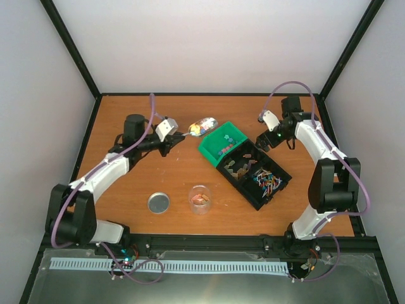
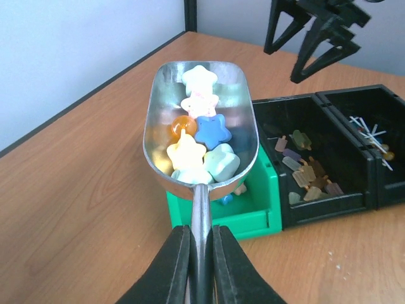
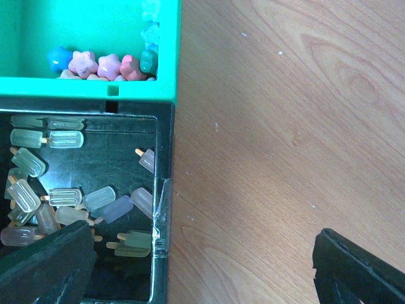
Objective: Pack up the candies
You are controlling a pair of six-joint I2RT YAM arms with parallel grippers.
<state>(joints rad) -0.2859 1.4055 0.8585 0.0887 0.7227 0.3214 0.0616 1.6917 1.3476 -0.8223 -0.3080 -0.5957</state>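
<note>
Farthest left on the desk (image 1: 126,183) lies a round metal lid (image 1: 159,202), flat and on its own. Up from it, the left pincer (image 2: 201,272) is clenched tight on the thin handle of a metal scoop (image 2: 158,120). Its two black fingers press the handle from either side, and nothing else is in their grip. Right of the lid stands a clear jar (image 1: 200,199), open, with a little brownish-orange heap at its bottom.

The scoop is held level above the desk. In its bowl sit some of the candies (image 2: 199,139): star-shaped pieces in white, pink, blue, pale yellow and mint, plus one round orange piece. The bowl is at the left end of the green bin (image 1: 212,149). Whether it is over the rim or just beside it, the views do not settle. More star candies in blue, pink and teal lie inside the green bin, along the wall it shares with the black tray (image 1: 278,190).

That tray touches the green bin on its right. Its nearer compartment holds pale ice-lolly-shaped pieces (image 3: 63,196), and the next one holds small lollipops on white sticks (image 2: 373,133).

Rightmost, the right pincer (image 3: 202,272) is released. Its fingers are spread wide, with bare desk and the tray's nearer compartment below them, and they grasp and touch nothing.
</note>
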